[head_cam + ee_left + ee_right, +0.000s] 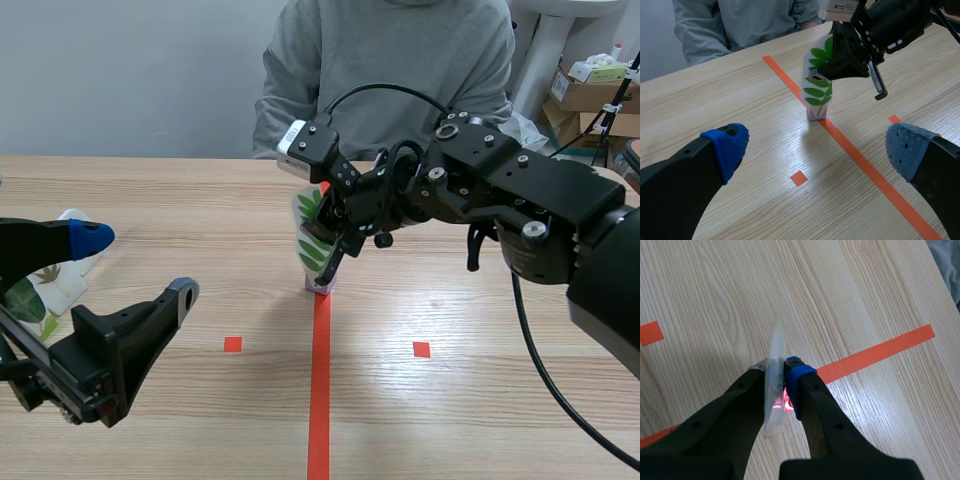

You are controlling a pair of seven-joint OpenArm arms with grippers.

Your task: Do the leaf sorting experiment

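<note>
Right hand (335, 245) pinches the white laminated card with a green compound leaf (312, 250) upright, bottom edge on the centre orange-red tape line (319, 400) of the wooden desk (500, 420), probably to sort it; left hand (138, 265) spread, empty.

Robot test lab. Pale wooden table (450, 420) marked with orange-red tape (319, 400); plain grey wall (130, 70) behind. Brown cardboard boxes (583, 98) stacked at back.

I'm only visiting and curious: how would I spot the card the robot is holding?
On the wooden table, follow the long orange-red tape line toward the person in grey. There the right gripper pinches a white card printed with green leaves, upright over the line. The other leaf cards lie flat by the left gripper.
</note>
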